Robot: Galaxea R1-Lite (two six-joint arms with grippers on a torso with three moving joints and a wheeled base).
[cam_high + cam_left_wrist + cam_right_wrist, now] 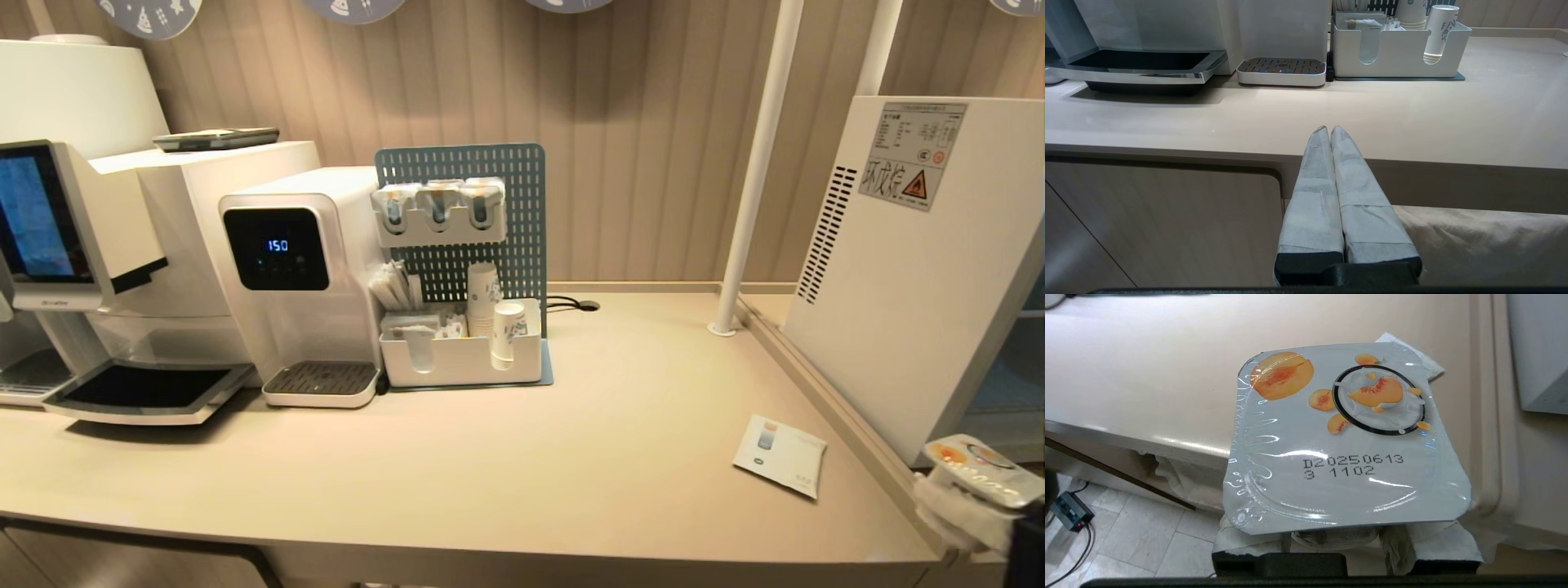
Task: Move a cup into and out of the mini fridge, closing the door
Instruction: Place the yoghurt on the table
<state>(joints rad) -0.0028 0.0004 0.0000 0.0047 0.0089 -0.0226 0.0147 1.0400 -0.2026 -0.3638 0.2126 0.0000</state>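
Note:
The cup (984, 467), small and white with a peach-printed foil lid (1347, 457), hangs at the counter's front right corner. My right gripper (957, 500) is shut on it, its white-wrapped fingers (1433, 543) lying along both sides under the lid. The mini fridge (906, 269) stands just beyond at the right, showing me its white vented side and warning sticker. Only a bluish sliver of its door (1016, 392) shows at the edge, and I cannot tell how it stands. My left gripper (1329, 128) is shut and empty, parked low at the counter's front edge.
A raised ledge (824, 400) runs between the beige counter (571, 457) and the fridge. A leaflet (780, 454) lies near it. A white pole (755, 171), a pegboard organiser with paper cups (461, 327), a water dispenser (302, 278) and a coffee machine (98, 269) stand along the back.

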